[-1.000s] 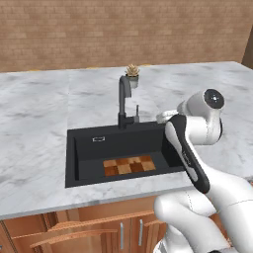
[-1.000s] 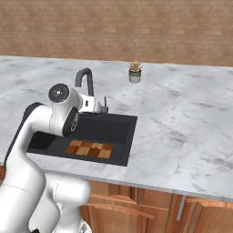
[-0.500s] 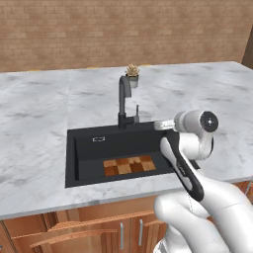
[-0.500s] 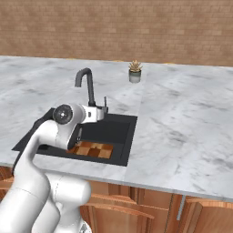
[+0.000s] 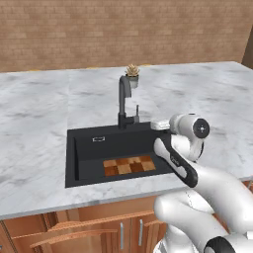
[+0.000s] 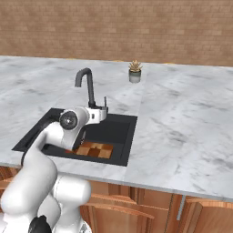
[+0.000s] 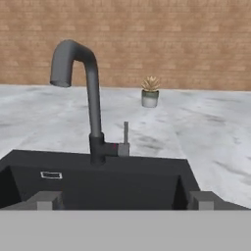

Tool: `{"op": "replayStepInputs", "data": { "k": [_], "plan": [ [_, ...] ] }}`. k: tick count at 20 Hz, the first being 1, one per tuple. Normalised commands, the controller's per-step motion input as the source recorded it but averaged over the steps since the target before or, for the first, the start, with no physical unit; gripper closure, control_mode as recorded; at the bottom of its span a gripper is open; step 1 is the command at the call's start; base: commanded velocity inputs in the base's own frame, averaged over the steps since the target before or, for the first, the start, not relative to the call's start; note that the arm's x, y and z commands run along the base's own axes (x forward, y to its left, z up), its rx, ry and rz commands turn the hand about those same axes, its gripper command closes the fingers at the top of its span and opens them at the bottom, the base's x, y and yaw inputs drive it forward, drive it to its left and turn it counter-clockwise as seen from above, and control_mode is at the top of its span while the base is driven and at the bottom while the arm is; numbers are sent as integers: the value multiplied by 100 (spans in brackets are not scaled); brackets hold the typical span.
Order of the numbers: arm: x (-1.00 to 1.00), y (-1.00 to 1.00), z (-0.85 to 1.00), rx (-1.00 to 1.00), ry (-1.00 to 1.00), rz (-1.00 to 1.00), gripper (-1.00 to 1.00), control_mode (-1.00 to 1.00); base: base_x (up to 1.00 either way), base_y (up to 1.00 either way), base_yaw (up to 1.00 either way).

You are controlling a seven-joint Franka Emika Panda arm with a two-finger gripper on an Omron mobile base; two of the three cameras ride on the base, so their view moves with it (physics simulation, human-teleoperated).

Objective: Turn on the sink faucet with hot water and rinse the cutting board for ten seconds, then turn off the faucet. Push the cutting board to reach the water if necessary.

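Note:
The dark grey gooseneck faucet [image 5: 123,96] [image 6: 88,86] [image 7: 91,103] stands behind the black sink [image 5: 79,160] [image 6: 123,132] [image 7: 142,184]. Its small side lever [image 5: 137,111] [image 6: 105,101] [image 7: 125,133] points straight up. I see no water at the spout. On the basin floor lies the checkered cutting board [image 5: 129,165] [image 6: 93,149], roughly centred in front of the faucet. My gripper [image 5: 158,125] [image 6: 102,113] [image 7: 124,202] hovers over the basin, well above the rim and facing the faucet base. It is open, its fingertips [image 7: 46,200] wide apart and holding nothing.
A small potted plant [image 5: 132,75] [image 6: 134,72] [image 7: 150,92] sits on the marble counter [image 5: 39,113] behind the faucet. A brick wall closes off the counter's far side. Wooden cabinet drawers run below the counter's front edge.
My arm has folded down and the hand has dropped from above the counter to a lower height over the sink, still well above its rim, closer to the faucet. Faucet, lever and cutting board have not moved.

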Motion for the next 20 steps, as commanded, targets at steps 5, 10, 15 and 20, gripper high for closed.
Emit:
{"op": "replayStepInputs", "data": {
  "k": [5, 10, 15, 20],
  "plan": [
    [34, 0, -2, 3, -10, 0, -100, -100, 0, 0, 0],
    [32, 0, -3, 2, -7, 0, -100, -100, 0, 0, 0],
    [26, 0, -4, 1, -1, 0, -100, -100, 0, 0, 0],
    [14, 0, -16, 2, 0, 0, -100, -100, 0, 0, 0]
  ]
}}
